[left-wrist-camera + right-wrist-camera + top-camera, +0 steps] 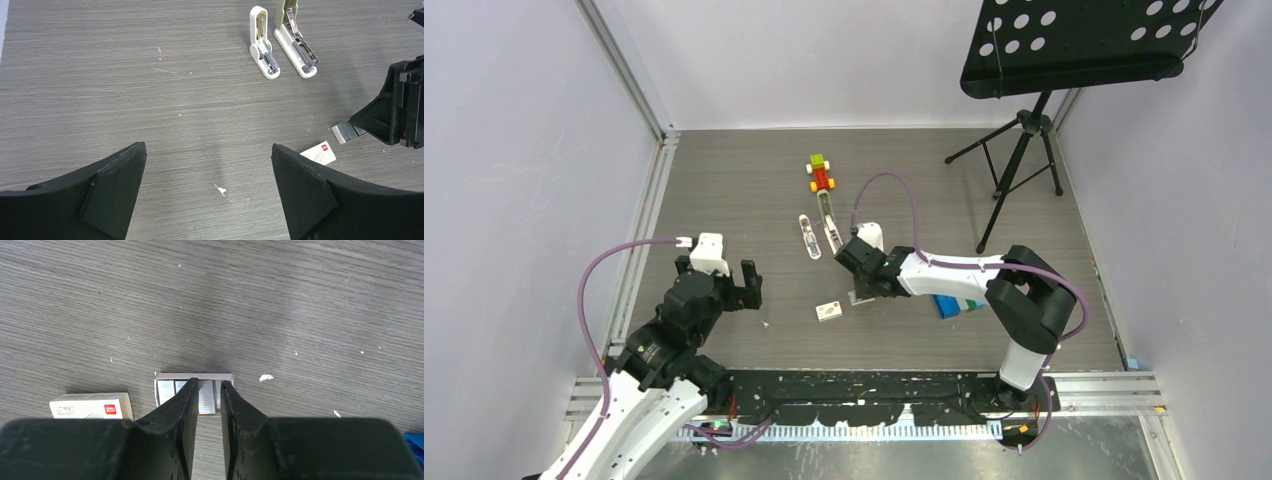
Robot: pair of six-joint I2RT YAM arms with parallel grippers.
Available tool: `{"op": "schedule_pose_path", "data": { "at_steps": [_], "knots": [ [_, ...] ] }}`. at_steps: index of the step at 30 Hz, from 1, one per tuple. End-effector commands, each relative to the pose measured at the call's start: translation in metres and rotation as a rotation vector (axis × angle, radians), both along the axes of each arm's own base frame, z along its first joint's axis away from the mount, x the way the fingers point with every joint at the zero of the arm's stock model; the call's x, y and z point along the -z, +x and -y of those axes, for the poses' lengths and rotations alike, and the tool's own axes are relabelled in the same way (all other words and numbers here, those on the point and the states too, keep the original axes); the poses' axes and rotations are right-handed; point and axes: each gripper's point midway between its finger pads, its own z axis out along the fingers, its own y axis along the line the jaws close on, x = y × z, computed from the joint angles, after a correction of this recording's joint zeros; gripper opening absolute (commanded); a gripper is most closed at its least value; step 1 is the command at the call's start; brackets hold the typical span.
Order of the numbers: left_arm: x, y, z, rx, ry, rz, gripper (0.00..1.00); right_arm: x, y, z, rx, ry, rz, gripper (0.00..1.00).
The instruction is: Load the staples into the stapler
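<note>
The stapler [829, 225] lies hinged open at mid-table, its grey-beige top and white base showing in the left wrist view [295, 45]. Silvery staples [206, 396] sit in strips in a small open white tray [194, 376]. My right gripper [208, 384] reaches down into that tray, jaws narrow but still part open around one strip; from above it [862, 285] hangs over the tray. The white carton [829, 311] with a red mark lies just left of the tray. My left gripper [209, 149] is wide open over bare table, holding nothing, at the near left [724, 285].
A shorter stubby white object [808, 237] lies beside the stapler. Coloured toy bricks [821, 173] sit further back. A blue-green box [954, 305] rests under the right arm. A black music stand [1024, 150] occupies the far right corner.
</note>
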Motion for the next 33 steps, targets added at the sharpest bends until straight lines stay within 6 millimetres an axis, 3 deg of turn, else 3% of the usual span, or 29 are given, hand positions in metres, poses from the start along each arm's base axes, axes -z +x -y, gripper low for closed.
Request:
{"op": "schedule_pose_path", "data": {
  "at_steps": [1, 9, 15, 23, 33],
  "knots": [
    [-0.008, 0.006, 0.002, 0.001, -0.014, 0.038, 0.98, 0.01, -0.013, 0.014, -0.021, -0.068, -0.038, 0.28],
    [-0.009, 0.005, 0.002, -0.001, -0.015, 0.039, 0.98, 0.015, -0.01, 0.03, 0.007, -0.173, -0.034, 0.23],
    [-0.009, 0.006, 0.001, -0.003, -0.015, 0.039, 0.98, 0.018, -0.012, 0.03, -0.007, -0.223, -0.041, 0.19],
    [-0.009, 0.005, 0.001, -0.004, -0.017, 0.04, 0.98, 0.024, -0.019, 0.015, -0.042, -0.173, -0.093, 0.22],
    [-0.009, 0.005, 0.001, -0.005, -0.018, 0.042, 0.98, 0.029, -0.026, 0.016, -0.033, -0.186, -0.153, 0.27]
  ]
}}
